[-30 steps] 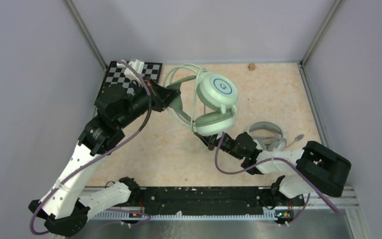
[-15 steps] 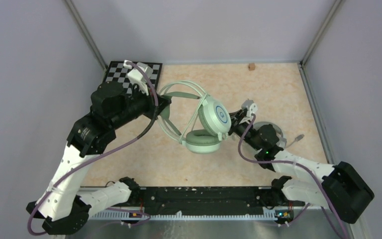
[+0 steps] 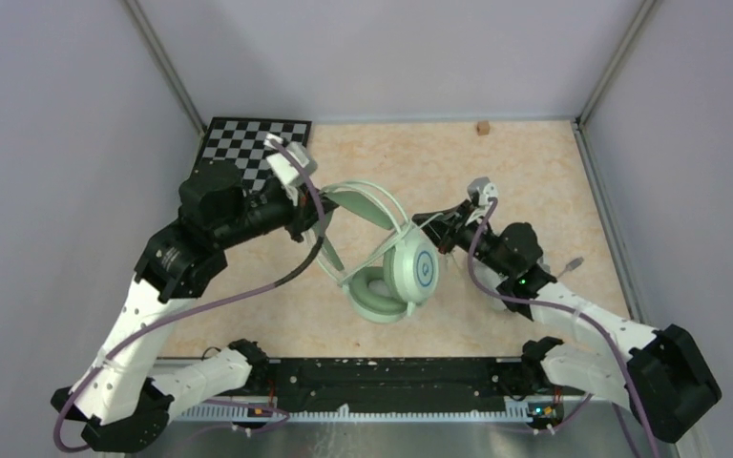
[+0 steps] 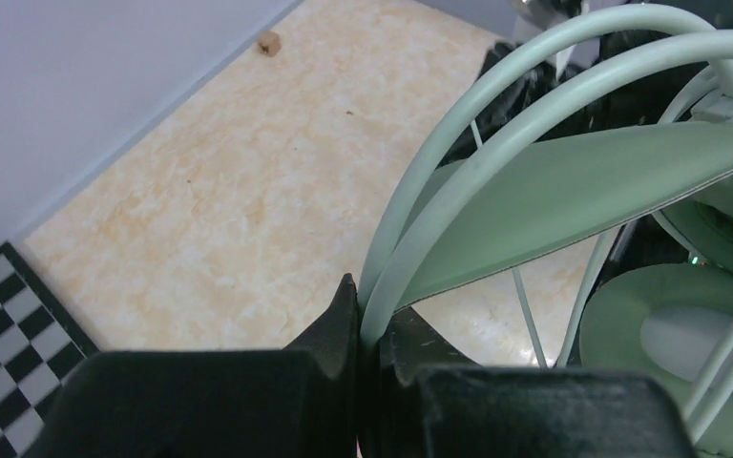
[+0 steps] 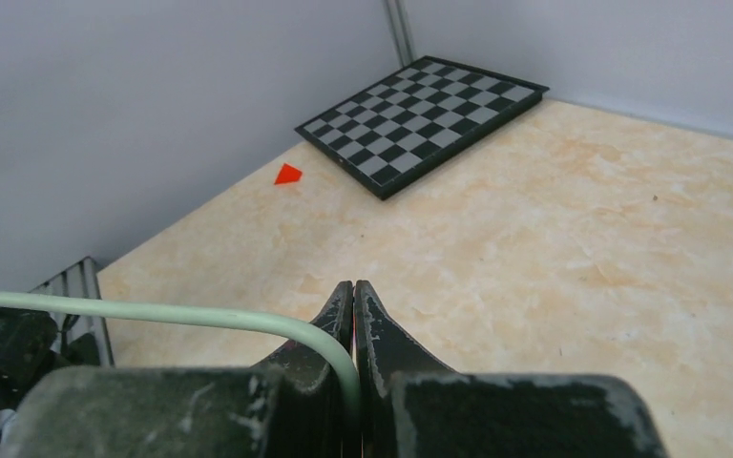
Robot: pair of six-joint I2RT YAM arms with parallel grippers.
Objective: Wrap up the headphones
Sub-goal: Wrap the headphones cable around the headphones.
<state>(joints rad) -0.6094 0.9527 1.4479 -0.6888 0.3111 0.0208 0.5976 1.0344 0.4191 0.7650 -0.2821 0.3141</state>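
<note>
The mint-green headphones (image 3: 408,271) hang over the middle of the table, cups low and headband (image 4: 573,181) arching up to the left. My left gripper (image 3: 317,214) is shut on the thin headband rails (image 4: 410,239), seen close in the left wrist view beside a padded ear cup (image 4: 668,343). My right gripper (image 3: 422,222) sits just right of the cups, shut on the pale-green cable (image 5: 153,312), which runs off to the left from my jaws (image 5: 354,286). The white headset is mostly hidden behind the right arm; only part of a white ear cup and a grey plug end (image 3: 574,261) show.
A checkerboard (image 3: 248,141) lies in the back left corner, also the checkerboard (image 5: 425,119) in the right wrist view, with a small red triangle (image 5: 287,174) near it. A small brown cube (image 3: 483,127) sits by the back wall. Grey walls enclose the table.
The left arm has carried the green headphones down and toward the near side. The right gripper has swung from beneath the cups round to their right, farther back, still holding the cable.
</note>
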